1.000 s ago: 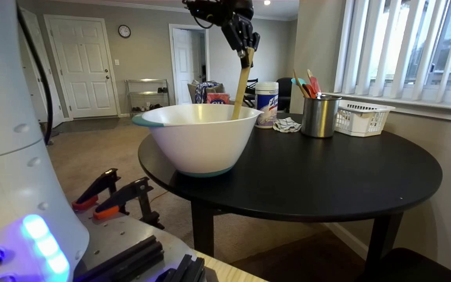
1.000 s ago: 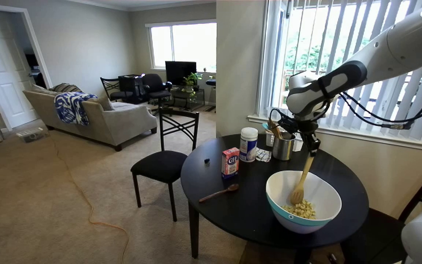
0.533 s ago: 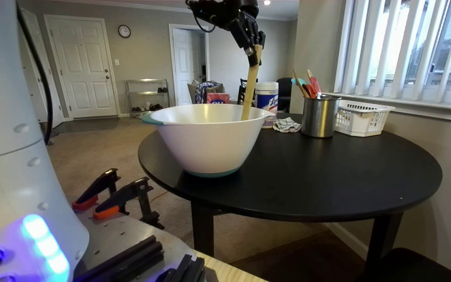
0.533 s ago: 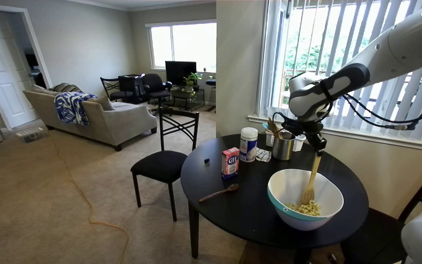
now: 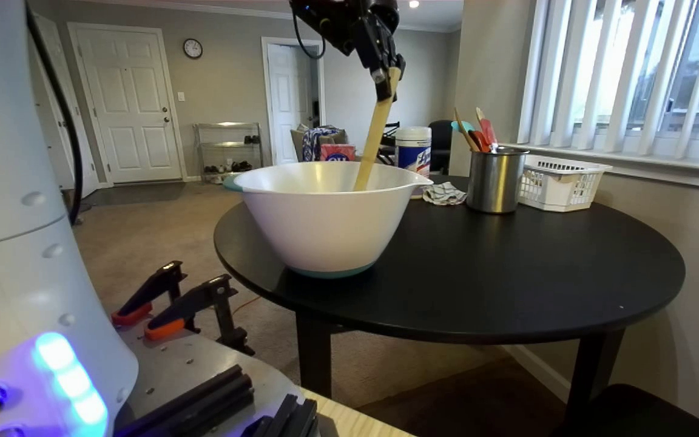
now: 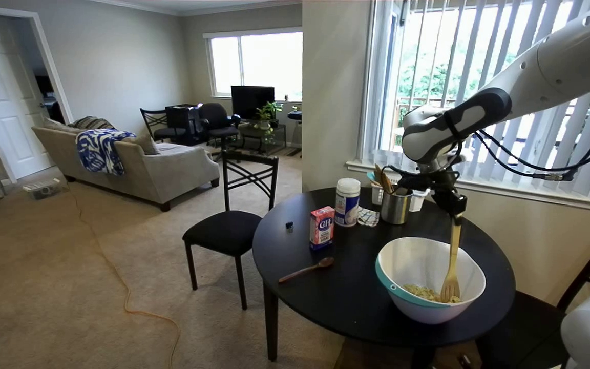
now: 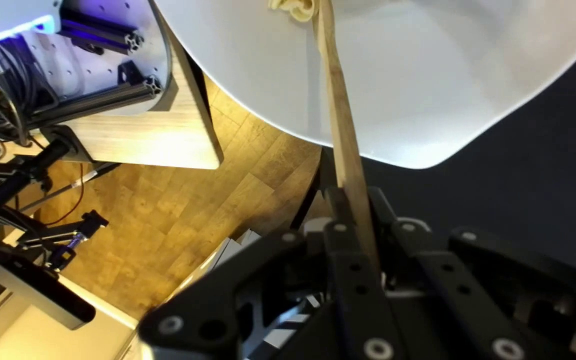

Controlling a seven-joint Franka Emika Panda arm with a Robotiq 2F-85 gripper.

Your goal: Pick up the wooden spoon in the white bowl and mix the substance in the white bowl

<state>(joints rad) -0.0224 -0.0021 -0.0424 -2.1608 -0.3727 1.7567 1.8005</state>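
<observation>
Shifted towards four o'clock in an exterior view, the spoon (image 6: 453, 256) leans in the bowl (image 6: 415, 261), gripper (image 7: 357, 200) pinching its handle — a hard sideways push could skid the bowl.

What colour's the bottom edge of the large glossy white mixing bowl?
Teal. That bottom edge shows best in an exterior view.
</observation>
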